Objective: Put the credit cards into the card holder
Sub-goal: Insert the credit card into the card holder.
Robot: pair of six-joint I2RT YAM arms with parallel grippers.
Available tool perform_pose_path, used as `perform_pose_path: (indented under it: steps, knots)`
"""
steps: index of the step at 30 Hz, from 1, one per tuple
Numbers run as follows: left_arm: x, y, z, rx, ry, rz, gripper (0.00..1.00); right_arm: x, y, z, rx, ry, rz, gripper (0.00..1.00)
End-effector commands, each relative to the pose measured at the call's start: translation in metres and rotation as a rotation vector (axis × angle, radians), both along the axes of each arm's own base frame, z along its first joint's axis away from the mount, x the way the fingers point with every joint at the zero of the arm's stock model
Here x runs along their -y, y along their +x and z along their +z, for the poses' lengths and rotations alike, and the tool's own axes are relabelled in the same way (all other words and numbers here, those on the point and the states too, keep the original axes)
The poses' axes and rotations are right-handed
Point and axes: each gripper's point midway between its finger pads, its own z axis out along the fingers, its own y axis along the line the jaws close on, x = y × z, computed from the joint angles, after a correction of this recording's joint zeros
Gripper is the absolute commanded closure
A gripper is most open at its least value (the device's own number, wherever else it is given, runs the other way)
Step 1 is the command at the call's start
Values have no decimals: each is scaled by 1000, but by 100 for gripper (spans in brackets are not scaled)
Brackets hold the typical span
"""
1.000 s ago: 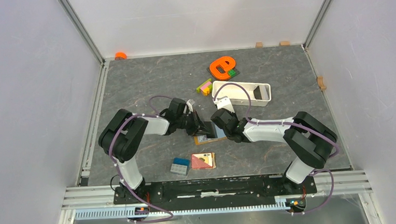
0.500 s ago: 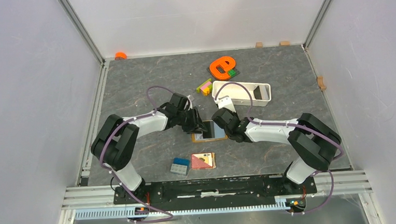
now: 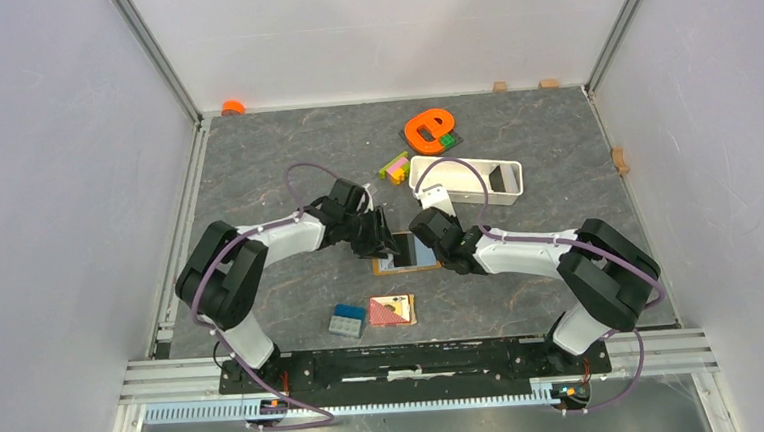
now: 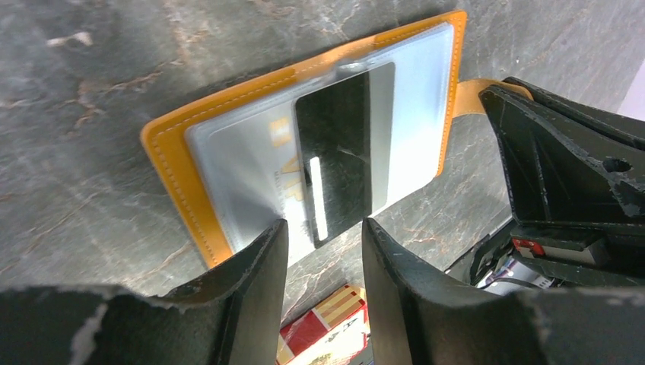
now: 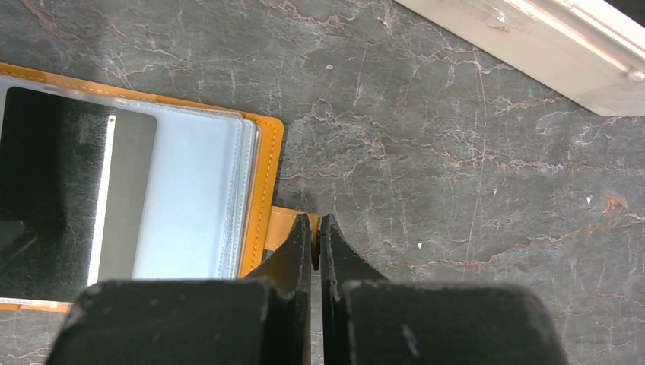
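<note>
From above, the open card holder (image 3: 408, 260) lay in the middle of the table (image 3: 285, 162), between the left gripper (image 3: 385, 244) and the right gripper (image 3: 434, 253). In the left wrist view, half-open jaws straddled the end of a dark card (image 4: 342, 152) lying on the holder. In the right wrist view, the jaws were closed together at the holder's strap (image 5: 281, 226).

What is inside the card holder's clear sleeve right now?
A dark card with a pale stripe sits in the open card holder, its near end about level with the sleeve's edge. Gold lettering shows beside it; anything beneath the dark card is covered.
</note>
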Motion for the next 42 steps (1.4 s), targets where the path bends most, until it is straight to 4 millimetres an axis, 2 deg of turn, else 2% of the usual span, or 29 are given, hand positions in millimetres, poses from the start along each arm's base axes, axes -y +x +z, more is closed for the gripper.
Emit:
perform_pose_path:
  steps: [1, 11, 27, 34, 42]
  knots:
    - [17, 6, 3, 26, -35, -47, 53, -5, 4, 10, 19, 45, -14, 100]
    - [30, 6, -1, 13, -63, -77, 54, -8, 3, 8, 15, 65, -6, 100]
    - [55, 11, 5, 24, -143, -111, 55, -8, 2, 6, 14, 69, -7, 100]
    - [65, 14, 14, 60, -194, -119, 55, -8, 2, 6, 13, 66, -6, 100]
    - [75, 10, 17, 73, -215, -146, 56, -7, 2, 3, 10, 61, -7, 100]
